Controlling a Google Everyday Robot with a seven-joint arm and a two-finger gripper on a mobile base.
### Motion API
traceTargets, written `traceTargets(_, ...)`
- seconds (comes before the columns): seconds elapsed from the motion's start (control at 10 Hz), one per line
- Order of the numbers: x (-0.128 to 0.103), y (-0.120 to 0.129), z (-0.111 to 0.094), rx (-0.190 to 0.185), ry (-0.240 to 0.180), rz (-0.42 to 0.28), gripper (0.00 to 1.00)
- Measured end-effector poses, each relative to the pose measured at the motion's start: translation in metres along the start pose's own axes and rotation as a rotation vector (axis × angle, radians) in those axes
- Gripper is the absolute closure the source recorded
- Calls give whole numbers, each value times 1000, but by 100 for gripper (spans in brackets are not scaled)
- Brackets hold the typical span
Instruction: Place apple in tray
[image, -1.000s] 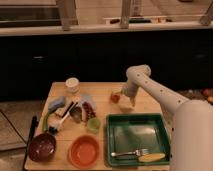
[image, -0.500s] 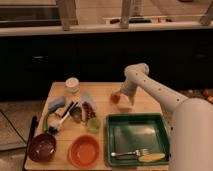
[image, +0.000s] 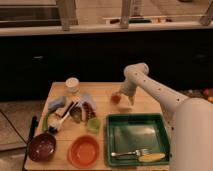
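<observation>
The gripper (image: 120, 96) is open, not gripping; it meets the apple (image: 115, 99), beyond the tray's (image: 136, 134) far rim.

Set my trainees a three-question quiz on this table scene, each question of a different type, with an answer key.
1. True or false: the apple lies inside the tray.
2. Which item lies in the tray? A) a fork B) a kettle C) a pan
3. Fill in: the gripper is at the ___, on the table beyond the tray's far rim.
Key: 1 false; 2 A; 3 apple.
</observation>
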Motion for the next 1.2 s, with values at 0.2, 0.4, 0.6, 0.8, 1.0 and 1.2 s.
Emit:
traceTargets(0.2, 3, -4, 0, -2, 2, -14, 20)
traceTargets(0.4, 6, -8, 0, -2, 1, -24, 20)
traceTargets(0.6, 9, -15, 1, 1, -1, -38, 20)
traceTargets(0.8, 10, -23, 3, 0, -9, -54, 20)
traceTargets(1.0, 14, -29, 6, -4, -17, -65, 20)
traceTargets(1.2, 17, -34, 14, -11, -33, -72, 20)
